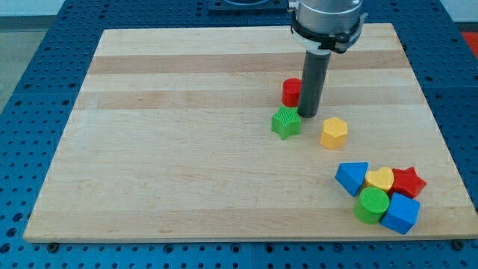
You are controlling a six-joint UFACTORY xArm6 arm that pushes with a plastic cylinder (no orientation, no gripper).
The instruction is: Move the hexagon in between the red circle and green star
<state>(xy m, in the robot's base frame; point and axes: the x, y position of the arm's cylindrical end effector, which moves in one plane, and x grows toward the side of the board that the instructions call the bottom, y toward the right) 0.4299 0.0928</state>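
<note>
The yellow hexagon lies on the wooden board, right of centre. The green star is just to its left, with a small gap between them. The red circle stands above the star, partly hidden by my rod. My tip rests on the board just right of the red circle and the green star, close to the star's upper right edge and up-left of the hexagon.
A cluster sits at the view's bottom right: a blue triangle, a yellow heart, a red star, a green circle and a blue block. The board's right edge is near them.
</note>
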